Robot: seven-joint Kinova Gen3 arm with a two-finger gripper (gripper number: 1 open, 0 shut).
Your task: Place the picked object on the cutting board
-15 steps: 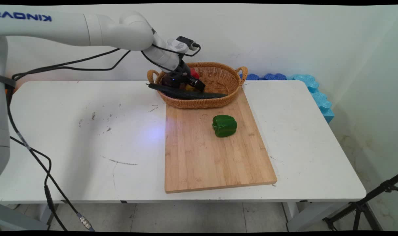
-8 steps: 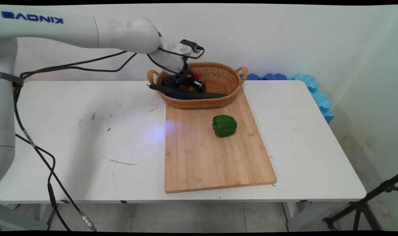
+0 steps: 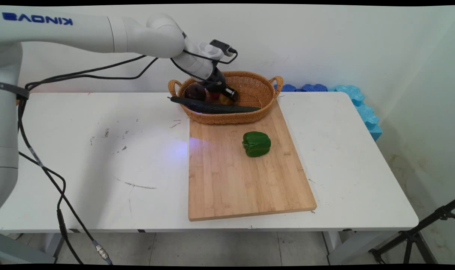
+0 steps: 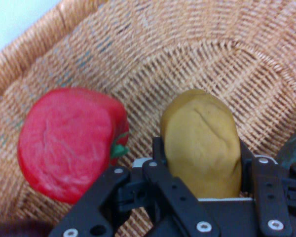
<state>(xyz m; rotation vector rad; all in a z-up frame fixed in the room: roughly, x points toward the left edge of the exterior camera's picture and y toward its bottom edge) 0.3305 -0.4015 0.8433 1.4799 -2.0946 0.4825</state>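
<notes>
We see hand clamped on yellow-brown potato inside wicker basket, fingers touching both sides; red pepper just beside.

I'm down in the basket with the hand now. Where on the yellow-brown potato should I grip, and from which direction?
Grip the potato across its narrower middle, coming down at a slant from above. The hand view shows it lying lengthwise between the gripper's fingers, flanks facing them. Judging by that, this line also stays off the red pepper beside it and the wicker basket wall.
</notes>
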